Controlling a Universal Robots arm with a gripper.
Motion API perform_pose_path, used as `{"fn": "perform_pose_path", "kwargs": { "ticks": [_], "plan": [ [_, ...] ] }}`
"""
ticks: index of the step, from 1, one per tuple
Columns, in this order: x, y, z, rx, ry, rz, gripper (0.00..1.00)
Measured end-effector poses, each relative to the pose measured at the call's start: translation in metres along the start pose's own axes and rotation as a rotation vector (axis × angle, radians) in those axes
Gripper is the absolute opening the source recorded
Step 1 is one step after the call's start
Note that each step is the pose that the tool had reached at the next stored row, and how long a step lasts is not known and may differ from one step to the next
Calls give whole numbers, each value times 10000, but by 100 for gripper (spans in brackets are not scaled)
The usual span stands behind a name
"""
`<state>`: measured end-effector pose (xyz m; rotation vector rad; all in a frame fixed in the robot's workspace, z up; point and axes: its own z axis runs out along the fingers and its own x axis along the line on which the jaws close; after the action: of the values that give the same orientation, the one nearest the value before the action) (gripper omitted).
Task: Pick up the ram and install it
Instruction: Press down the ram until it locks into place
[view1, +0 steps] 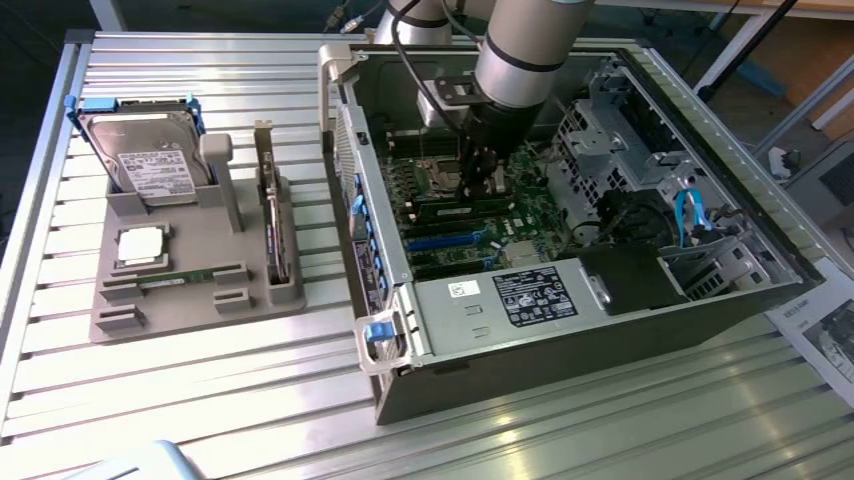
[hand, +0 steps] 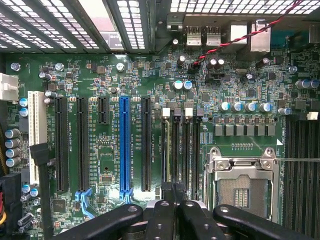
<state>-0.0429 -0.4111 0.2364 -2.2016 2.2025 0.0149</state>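
Glossy green motherboard (hand: 110, 165), matt metal case (view1: 561, 350)

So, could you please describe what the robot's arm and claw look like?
The arm is a thick silver-grey tube with a black band around it and a dark grey wrist section below; black cables trail behind it. The claw is black, with slim straight fingers and rounded, glossy black linkage bars either side in the wrist view.

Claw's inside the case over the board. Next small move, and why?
Probably ease straight down, no sideways shift: the shut claw sits in line with a memory slot beside the empty CPU socket. What it grips, if anything, I can't tell.
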Motion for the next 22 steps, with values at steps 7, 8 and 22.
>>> {"fn": "perform_pose_path", "kwargs": {
  "ticks": [7, 8, 22],
  "plan": [
    [1, 1, 12, 21, 1, -1, 10],
    [1, 1, 13, 22, 0, -1, 10],
    [2, 2, 54, 51, -1, -1, 10]
  ]
}}
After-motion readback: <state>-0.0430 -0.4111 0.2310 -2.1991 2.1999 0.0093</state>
